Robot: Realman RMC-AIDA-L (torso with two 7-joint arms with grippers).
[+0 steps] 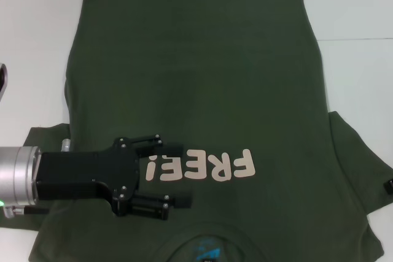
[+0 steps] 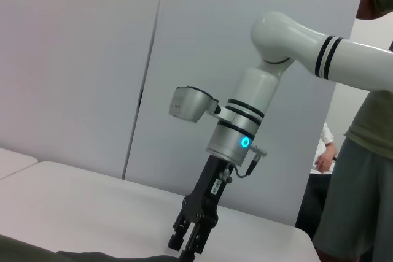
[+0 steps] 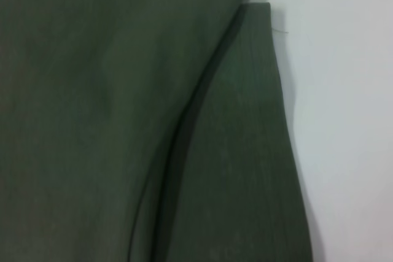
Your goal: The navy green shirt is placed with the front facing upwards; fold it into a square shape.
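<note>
The navy green shirt [image 1: 202, 78] lies flat on the white table [image 1: 356, 4], front up, with cream letters "FREE!" [image 1: 202, 167] and the collar with its blue label [image 1: 206, 248] nearest me. My left gripper [image 1: 184, 175] is open and empty, lying over the shirt's chest just left of the letters. My right gripper [image 1: 388, 185] shows only as a black tip at the edge of the shirt's right sleeve [image 1: 359, 164]. The left wrist view shows the right gripper [image 2: 191, 240] pointing down at the shirt's edge [image 2: 31, 251]. The right wrist view shows the sleeve hem [image 3: 245, 139] close up.
White table shows around the shirt at the back and on both sides. In the left wrist view a person [image 2: 362, 170] in an olive shirt stands beyond the table's far right, with white wall panels [image 2: 80, 59] behind.
</note>
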